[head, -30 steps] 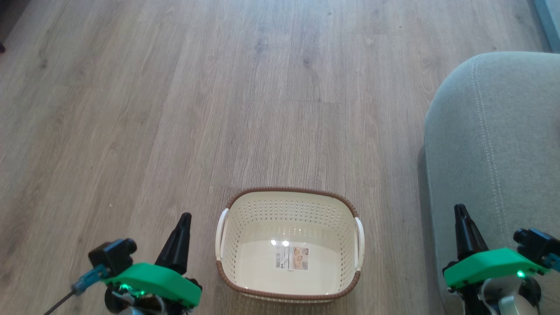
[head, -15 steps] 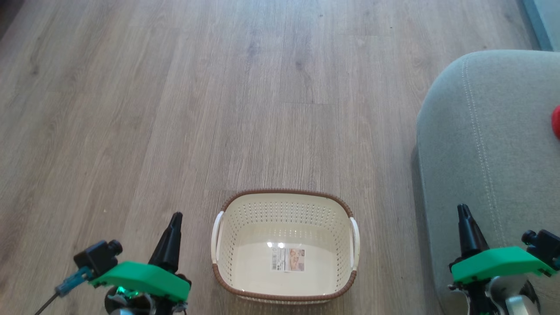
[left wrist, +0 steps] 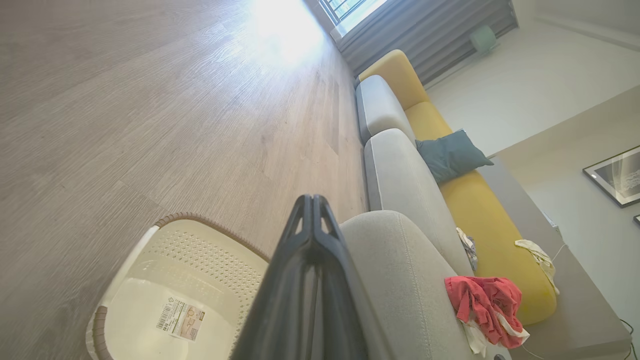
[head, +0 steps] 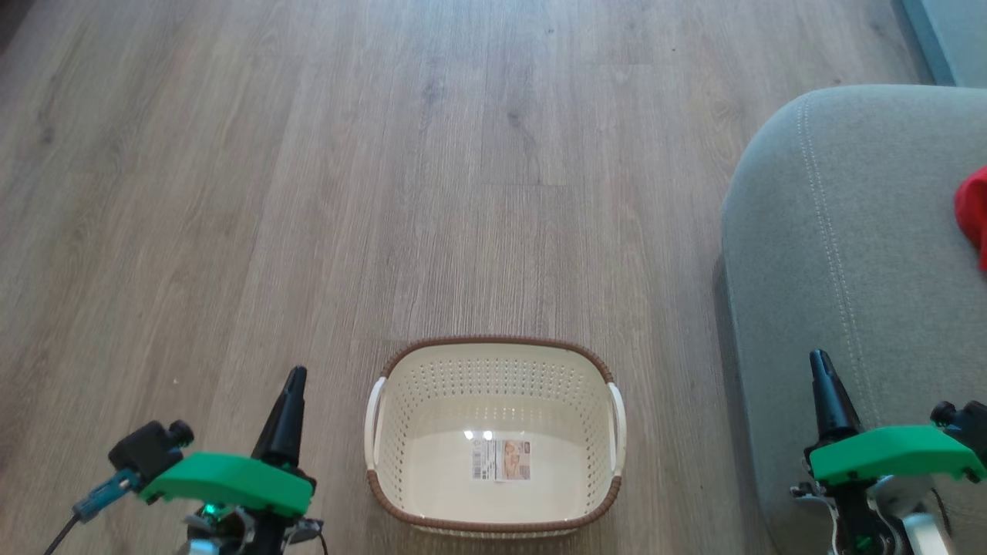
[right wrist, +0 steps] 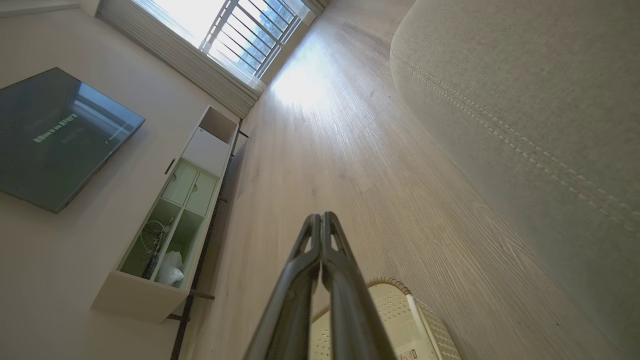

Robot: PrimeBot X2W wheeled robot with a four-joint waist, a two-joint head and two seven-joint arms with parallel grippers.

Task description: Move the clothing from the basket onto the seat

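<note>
The cream basket (head: pixel 493 362) with its brown rim sits on the wood floor at the bottom centre of the head view, holding just its label. Red clothing (head: pixel 973 208) lies on the grey-green seat (head: pixel 848 254) at the right edge. In the left wrist view the red clothing (left wrist: pixel 485 310) with white trim is bunched on the seat (left wrist: pixel 400 260), beside the basket (left wrist: pixel 200 260). My left gripper (head: pixel 295 375) is shut, left of the basket. My right gripper (head: pixel 819 359) is shut over the seat's front edge. Both hold nothing.
A long sofa with yellow cushions (left wrist: pixel 450 170) and a teal pillow (left wrist: pixel 450 155) runs beyond the seat. A television (right wrist: pixel 55 135) and a low white cabinet (right wrist: pixel 175 220) line the opposite wall. Open wood floor (head: pixel 385 154) lies ahead of the basket.
The head camera has swung right, bringing more of the seat and the red clothing into view. Both grippers stay shut and sit slightly higher in the picture.
</note>
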